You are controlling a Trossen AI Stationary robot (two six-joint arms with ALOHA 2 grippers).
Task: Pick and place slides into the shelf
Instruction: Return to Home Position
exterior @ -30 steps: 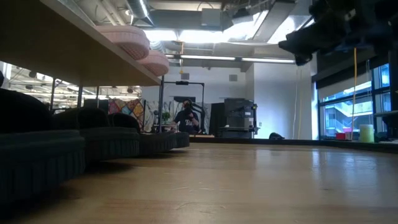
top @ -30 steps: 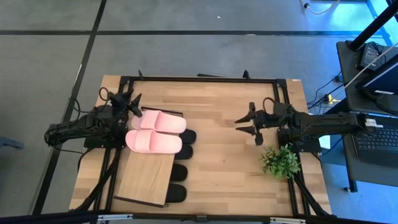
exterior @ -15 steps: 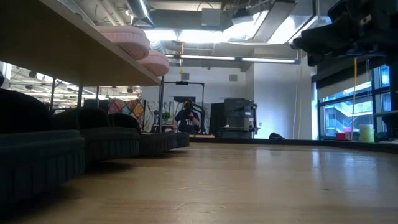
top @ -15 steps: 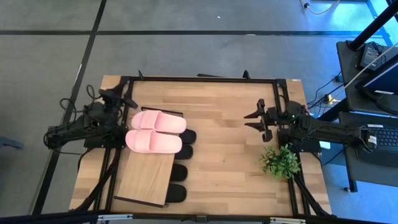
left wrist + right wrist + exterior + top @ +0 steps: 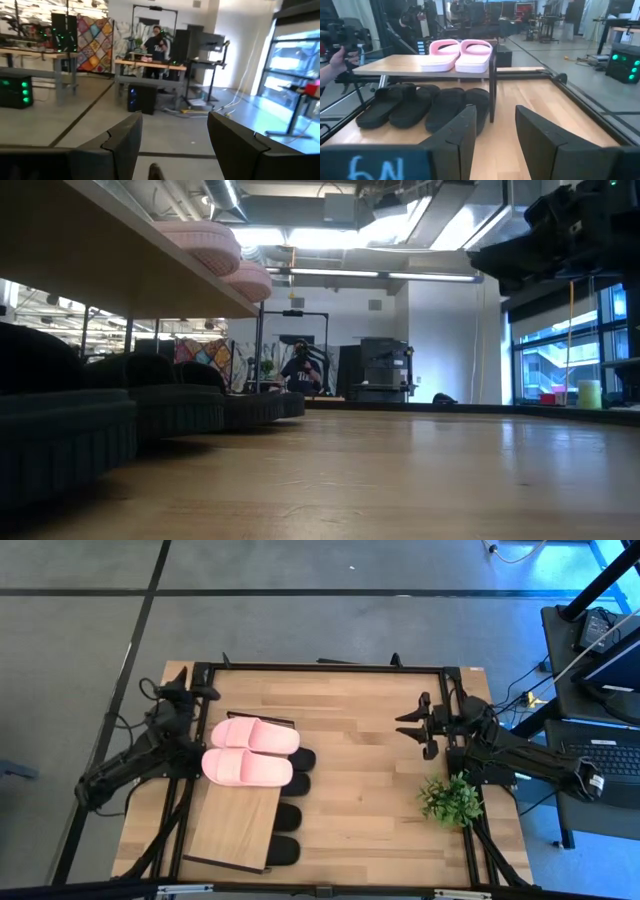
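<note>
The left gripper point(image 5: 197, 692) has pulled back from the pink slides point(image 5: 250, 750) to the surface's point(image 5: 360, 790) far left edge, fingers spread and empty. The pink pair lies near it on top of the shelf point(image 5: 235, 825), with the black slides point(image 5: 290, 802) tucked underneath. The right gripper point(image 5: 405, 727), also open and empty, has drawn back toward its base, the plant point(image 5: 447, 798) near it.

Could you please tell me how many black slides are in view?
4 black slides, side by side in one row under the shelf, beneath the pink pair; none seems hidden.
</note>
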